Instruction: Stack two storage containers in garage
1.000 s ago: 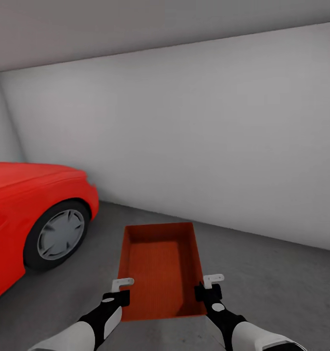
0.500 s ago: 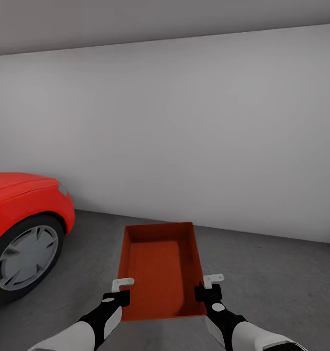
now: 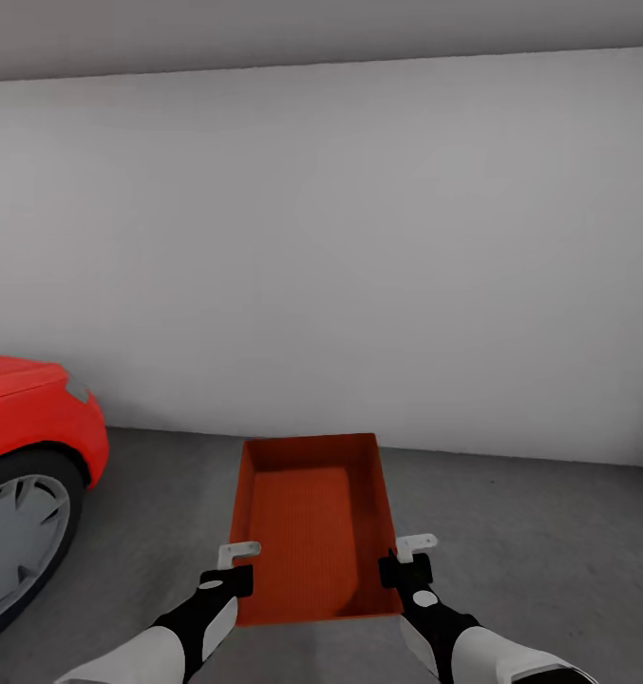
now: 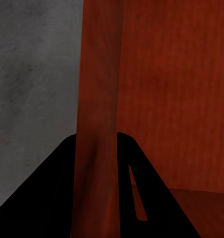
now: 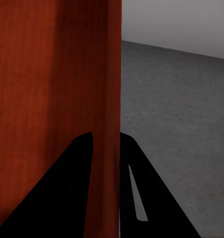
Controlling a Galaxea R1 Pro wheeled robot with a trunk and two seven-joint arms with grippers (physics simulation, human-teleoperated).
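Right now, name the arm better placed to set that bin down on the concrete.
Neither alone. The left gripper clamps the container's left wall, the right gripper its right wall, so both should lower it together onto the floor.

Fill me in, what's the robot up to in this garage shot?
It is carrying one orange-red storage container with both arms. The left gripper is clamped on the bin's left wall and the right gripper on its right wall; both wrist views show fingers straddling a wall. The bin is held open side up above the grey concrete floor, facing a plain white wall, with a red car at the left.
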